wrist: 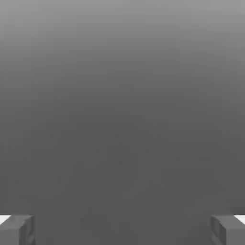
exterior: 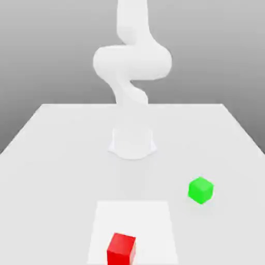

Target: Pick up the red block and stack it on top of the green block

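Evidently the gripper (wrist: 122, 230) holds nothing; its two fingers (wrist: 20, 230) stand wide apart with only grey backdrop between them, which suits a job whose first grasp is yet to be made. The red block (exterior: 121, 249) lies towards the near edge of the exterior view, apparently on the pale square (exterior: 150, 222) of the bench (exterior: 57, 181); the green block (exterior: 201, 190) rests on the bench beyond that square, to the exterior view's right and nearer the arm's base (exterior: 132, 144).

The two cubes lie well apart, likely a help, since the gripper should be able to close on the red one without brushing the other; the green one is best left where it is, its upper face serving as the seat for the stack. Each block looks turned a little; the gripper probably needs to twist to meet flat sides, as a grip across corners could spin the cube or let it slip. The task seems to be at its very start; the next move calls for bringing the open gripper over the red block, then down around it.
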{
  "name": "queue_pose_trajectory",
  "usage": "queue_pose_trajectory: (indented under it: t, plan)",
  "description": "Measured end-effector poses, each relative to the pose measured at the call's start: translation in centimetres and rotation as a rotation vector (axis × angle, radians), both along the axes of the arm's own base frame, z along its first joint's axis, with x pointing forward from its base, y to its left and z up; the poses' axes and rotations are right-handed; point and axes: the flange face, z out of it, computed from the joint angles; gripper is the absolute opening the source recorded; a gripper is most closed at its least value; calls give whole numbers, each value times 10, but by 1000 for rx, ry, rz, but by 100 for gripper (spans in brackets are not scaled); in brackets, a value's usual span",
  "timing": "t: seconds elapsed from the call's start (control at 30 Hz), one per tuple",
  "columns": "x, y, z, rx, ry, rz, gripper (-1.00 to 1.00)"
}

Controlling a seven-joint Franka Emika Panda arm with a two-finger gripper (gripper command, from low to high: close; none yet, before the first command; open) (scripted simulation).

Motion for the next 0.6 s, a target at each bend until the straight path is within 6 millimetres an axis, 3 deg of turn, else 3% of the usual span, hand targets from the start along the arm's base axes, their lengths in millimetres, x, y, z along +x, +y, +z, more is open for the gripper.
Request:
queue_pose_trajectory:
  t: [0.13,0.3,0.47,0.6]
  plan:
    - [49,-3,-64,9,117,-38,0]
    - [92,-8,-151,24,256,-83,0]
    - [119,-14,-243,42,395,-127,0]
    - [127,-19,-319,59,506,-162,0]
